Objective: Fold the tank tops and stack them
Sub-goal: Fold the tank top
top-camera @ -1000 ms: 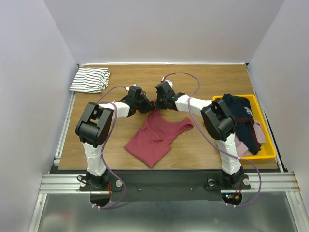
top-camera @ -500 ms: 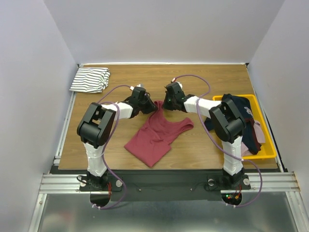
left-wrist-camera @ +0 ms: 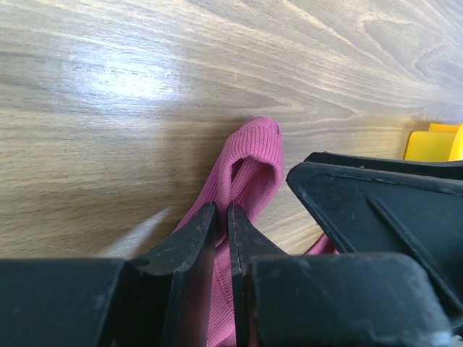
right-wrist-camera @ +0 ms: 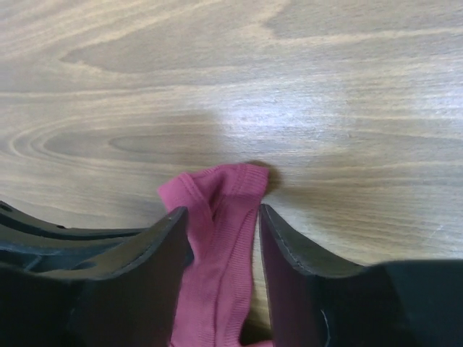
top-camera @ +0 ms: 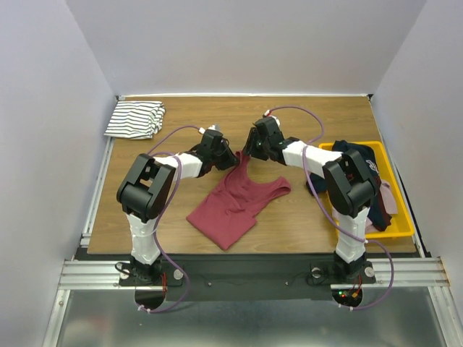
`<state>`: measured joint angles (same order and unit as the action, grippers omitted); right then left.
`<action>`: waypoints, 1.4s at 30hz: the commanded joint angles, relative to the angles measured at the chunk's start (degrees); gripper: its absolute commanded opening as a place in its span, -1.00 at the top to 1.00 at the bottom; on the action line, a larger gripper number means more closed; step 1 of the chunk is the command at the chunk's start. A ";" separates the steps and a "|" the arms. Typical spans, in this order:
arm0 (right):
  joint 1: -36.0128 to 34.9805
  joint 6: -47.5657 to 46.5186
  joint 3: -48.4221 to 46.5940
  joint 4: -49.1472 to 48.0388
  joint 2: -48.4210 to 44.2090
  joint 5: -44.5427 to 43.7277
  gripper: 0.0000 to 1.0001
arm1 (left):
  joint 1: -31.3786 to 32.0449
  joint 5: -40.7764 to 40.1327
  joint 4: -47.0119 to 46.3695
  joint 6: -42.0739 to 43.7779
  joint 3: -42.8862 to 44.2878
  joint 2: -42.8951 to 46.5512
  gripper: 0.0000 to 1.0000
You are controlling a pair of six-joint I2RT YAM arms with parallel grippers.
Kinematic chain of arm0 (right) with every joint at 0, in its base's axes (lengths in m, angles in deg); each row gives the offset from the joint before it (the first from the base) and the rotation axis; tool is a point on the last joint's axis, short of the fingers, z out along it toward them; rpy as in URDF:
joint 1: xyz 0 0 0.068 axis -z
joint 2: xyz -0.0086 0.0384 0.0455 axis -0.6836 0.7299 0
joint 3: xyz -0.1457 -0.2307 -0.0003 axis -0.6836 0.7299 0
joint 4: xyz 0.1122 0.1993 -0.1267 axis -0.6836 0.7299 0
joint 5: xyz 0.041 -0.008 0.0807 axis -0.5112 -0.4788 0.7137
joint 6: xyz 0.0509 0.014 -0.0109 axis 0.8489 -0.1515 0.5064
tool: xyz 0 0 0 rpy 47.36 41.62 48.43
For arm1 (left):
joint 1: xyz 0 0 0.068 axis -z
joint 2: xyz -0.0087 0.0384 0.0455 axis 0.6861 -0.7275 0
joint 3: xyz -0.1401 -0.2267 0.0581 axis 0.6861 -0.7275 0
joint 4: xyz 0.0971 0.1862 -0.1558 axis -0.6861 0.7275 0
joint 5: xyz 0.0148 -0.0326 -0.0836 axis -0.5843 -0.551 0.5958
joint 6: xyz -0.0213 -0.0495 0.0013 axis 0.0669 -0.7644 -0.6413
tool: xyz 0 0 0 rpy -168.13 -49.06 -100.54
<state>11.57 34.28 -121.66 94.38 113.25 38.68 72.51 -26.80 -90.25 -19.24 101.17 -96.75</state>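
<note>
Top view: plain dark red ribbed cloth tank top (top-camera: 233, 201) lies flat mid-frame on the wooden worktop (top-camera: 304, 116). Its long axis is diagonal, hem lower left, one strap lying free to the right, the other pointing up-frame to both jaws (arms equally near). Folded white striped tank top (top-camera: 134, 119) sits upper left.
Left wrist: left jaws pinching a strap loop (left-wrist-camera: 249, 163).
Right wrist: right jaws spread, strap end (right-wrist-camera: 217, 217) loose between them.
</note>
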 commanded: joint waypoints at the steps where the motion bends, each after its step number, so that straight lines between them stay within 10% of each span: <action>1: -0.09 -0.13 -4.04 0.04 -1.30 0.36 -0.18 | 0.60 -0.90 -0.86 1.42 1.81 1.37 0.54; 22: -0.09 1.63 -5.90 3.12 2.92 3.52 -0.29 | 1.92 -1.96 -0.69 1.51 1.90 1.36 0.55; 42: -0.09 0.75 -7.12 3.74 4.76 3.35 0.62 | 2.36 -2.31 -0.69 1.43 1.02 2.51 0.55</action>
<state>11.57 35.29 -126.81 98.47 117.91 42.22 74.50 -28.48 -90.25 -18.82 101.17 -96.75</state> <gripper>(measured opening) 0.262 0.228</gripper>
